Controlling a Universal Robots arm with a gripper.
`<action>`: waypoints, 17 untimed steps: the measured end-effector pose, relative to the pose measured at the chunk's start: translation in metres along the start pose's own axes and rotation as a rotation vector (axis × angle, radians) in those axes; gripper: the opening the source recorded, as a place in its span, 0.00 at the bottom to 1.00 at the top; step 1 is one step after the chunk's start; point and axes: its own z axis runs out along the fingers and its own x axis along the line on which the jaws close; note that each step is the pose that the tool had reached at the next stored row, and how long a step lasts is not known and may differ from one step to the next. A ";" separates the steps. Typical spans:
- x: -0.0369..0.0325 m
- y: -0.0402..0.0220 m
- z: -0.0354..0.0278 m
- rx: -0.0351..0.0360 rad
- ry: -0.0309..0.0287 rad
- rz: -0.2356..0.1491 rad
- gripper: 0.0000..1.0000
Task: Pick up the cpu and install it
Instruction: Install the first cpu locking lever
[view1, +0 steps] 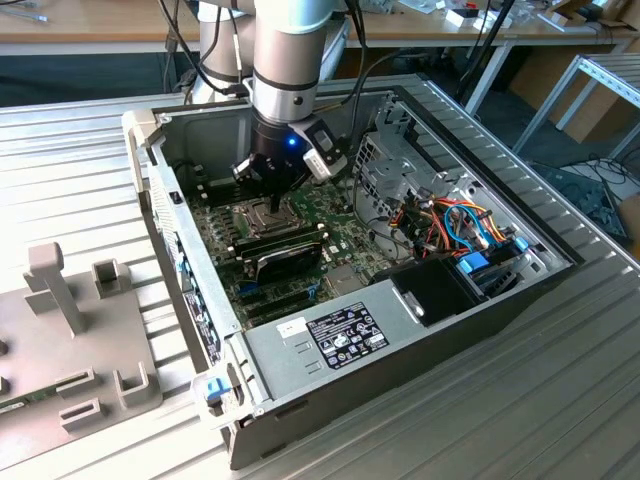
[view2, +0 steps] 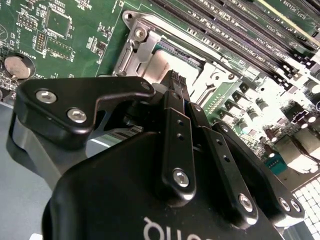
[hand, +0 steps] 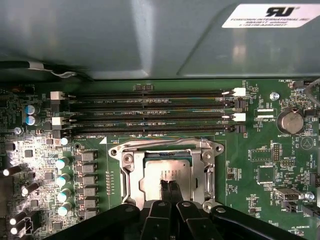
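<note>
My gripper (hand: 169, 191) hangs low inside the open computer case (view1: 400, 330), straight over the socket frame (hand: 167, 167) on the green motherboard (hand: 260, 165). In both wrist views its two fingertips (view2: 175, 80) are drawn tight together with no gap between them, and their ends sit at the silver-grey top of the cpu (hand: 167, 172). I cannot tell whether they press on it or stop just above it, and they do not clasp it.

The cpu lies flat inside the socket frame, square to its edges, with the frame's metal border showing all round it. Just beyond the socket frame, on the side away from my gripper in the first wrist view, four long black memory slots (hand: 150, 112) run parallel to one another. A round coin battery (hand: 290, 121) sits on the motherboard well off to one side of the socket frame.

In the exterior view the case rests on a ribbed metal worktop (view1: 520, 400), and my arm (view1: 290, 60) comes down into it from above.
</note>
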 end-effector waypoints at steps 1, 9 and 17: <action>0.0001 -0.0001 -0.0007 0.0002 0.0001 0.000 0.11; -0.0002 0.0000 -0.0062 0.0001 0.0000 0.000 0.11; -0.0005 -0.0002 -0.0163 0.0001 0.0000 0.000 0.11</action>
